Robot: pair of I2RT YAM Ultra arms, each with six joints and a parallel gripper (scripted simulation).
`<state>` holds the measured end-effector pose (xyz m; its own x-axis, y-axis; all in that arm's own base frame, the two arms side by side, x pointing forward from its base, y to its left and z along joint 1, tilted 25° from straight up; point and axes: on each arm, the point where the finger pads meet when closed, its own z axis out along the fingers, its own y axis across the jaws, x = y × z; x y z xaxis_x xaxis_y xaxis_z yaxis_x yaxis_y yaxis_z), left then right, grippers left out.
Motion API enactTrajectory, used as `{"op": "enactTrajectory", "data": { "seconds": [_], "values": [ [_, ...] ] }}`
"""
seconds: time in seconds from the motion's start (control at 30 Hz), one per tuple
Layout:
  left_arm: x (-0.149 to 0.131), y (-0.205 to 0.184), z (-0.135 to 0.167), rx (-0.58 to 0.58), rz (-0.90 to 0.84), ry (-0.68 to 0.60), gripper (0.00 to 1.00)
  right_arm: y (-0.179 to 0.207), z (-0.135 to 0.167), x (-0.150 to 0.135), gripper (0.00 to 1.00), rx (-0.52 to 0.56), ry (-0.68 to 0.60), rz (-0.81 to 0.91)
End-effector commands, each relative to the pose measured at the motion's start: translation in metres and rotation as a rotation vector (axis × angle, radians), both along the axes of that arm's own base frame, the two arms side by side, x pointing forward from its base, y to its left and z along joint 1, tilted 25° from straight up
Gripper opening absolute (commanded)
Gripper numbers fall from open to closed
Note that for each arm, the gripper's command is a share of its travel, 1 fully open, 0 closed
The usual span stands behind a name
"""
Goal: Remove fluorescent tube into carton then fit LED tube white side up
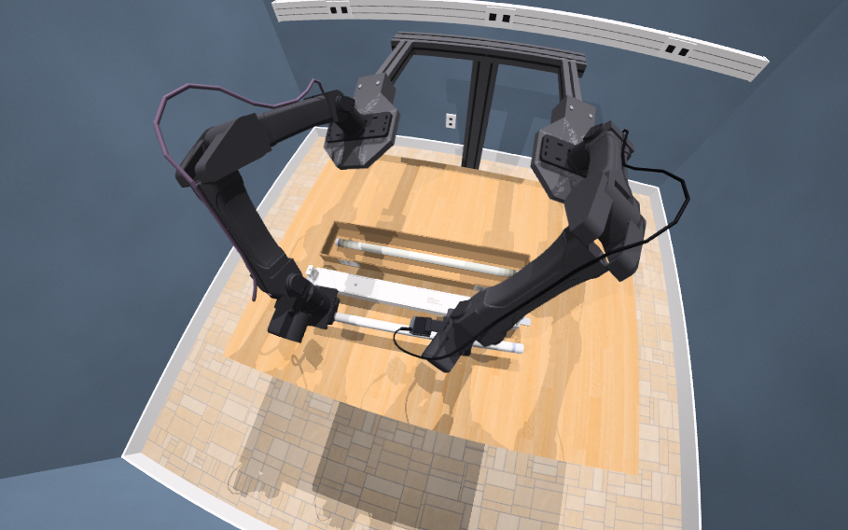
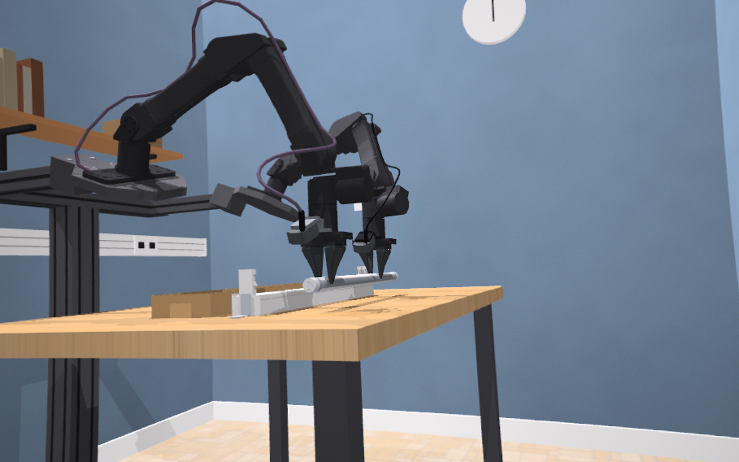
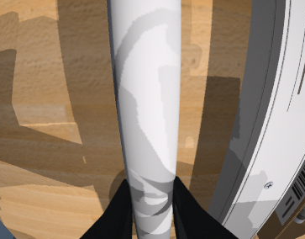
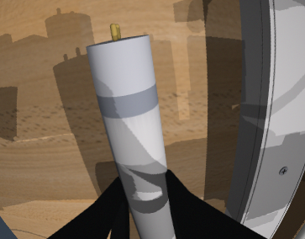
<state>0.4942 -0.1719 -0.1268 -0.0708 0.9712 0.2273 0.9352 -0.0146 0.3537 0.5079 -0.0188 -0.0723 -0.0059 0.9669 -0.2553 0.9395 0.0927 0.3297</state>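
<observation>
The LED tube is held level above the bench in front of the fixture, white side up. My left gripper is shut on it; my right gripper is shut on it near its grey-banded, gold-pinned end. In the top view the arms hide both sets of fingertips. The lampholders stand up at the fixture's ends, with no tube between them. The old fluorescent tube lies lengthwise in the carton.
The carton sits flat on the bench, behind the fixture and roughly parallel to it. The arm stand rises behind the bench. The bench's front edge lies beyond the held tube, on the side away from the fixture.
</observation>
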Motion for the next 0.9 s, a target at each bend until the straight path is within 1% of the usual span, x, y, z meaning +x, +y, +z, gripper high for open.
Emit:
{"op": "enactTrajectory", "data": {
  "seconds": [0.0,0.27,0.3,0.37,0.4,0.47,0.5,0.53,0.57,0.6,0.63,0.7,0.87],
  "values": [
    [-0.008,-0.011,0.015,0.001,-0.01,0.0,0.11,0.006,0.019,-0.005,0.11,-0.011,-0.005,0.003],
    [-0.014,-0.014,0.032,0.003,-0.007,-0.001,0.11,0.01,0.035,-0.011,0.11,-0.013,-0.005,0.002],
    [-0.013,-0.015,0.031,-0.004,-0.012,-0.004,0.11,0.01,0.039,-0.005,0.11,-0.011,-0.024,0.004],
    [-0.013,-0.015,0.031,-0.004,-0.012,-0.004,0.11,0.01,0.039,-0.005,0.11,-0.011,-0.024,0.004],
    [-0.014,-0.016,0.029,-0.007,-0.011,-0.004,0.11,0.01,0.036,-0.01,0.11,-0.012,-0.016,0.003],
    [-0.01,-0.02,0.024,-0.023,-0.017,-0.025,0.11,0.012,0.038,-0.002,0.11,-0.009,-0.054,0.006],
    [-0.012,-0.019,0.024,-0.019,-0.017,-0.017,0.11,0.012,0.035,-0.005,0.11,-0.01,-0.042,0.006],
    [-0.01,-0.021,0.032,-0.026,-0.017,-0.031,0.11,0.012,0.039,-0.002,0.11,-0.008,-0.057,0.006],
    [-0.015,-0.018,0.026,-0.008,-0.016,0.004,0.11,0.012,0.041,-0.005,0.11,-0.009,-0.03,0.006],
    [-0.008,-0.022,0.037,-0.022,-0.016,-0.021,0.11,0.013,0.05,0.003,0.11,-0.007,-0.056,0.005],
    [-0.002,-0.025,0.046,-0.03,-0.015,-0.043,0.11,0.013,0.054,0.007,0.11,-0.005,-0.073,0.005],
    [-0.003,-0.024,0.044,-0.024,-0.015,-0.037,0.11,0.013,0.05,0.004,0.11,-0.006,-0.055,0.005],
    [-0.012,-0.021,0.041,-0.014,-0.014,-0.017,0.11,0.014,0.054,0.003,0.11,-0.006,-0.057,0.006]
  ]
}}
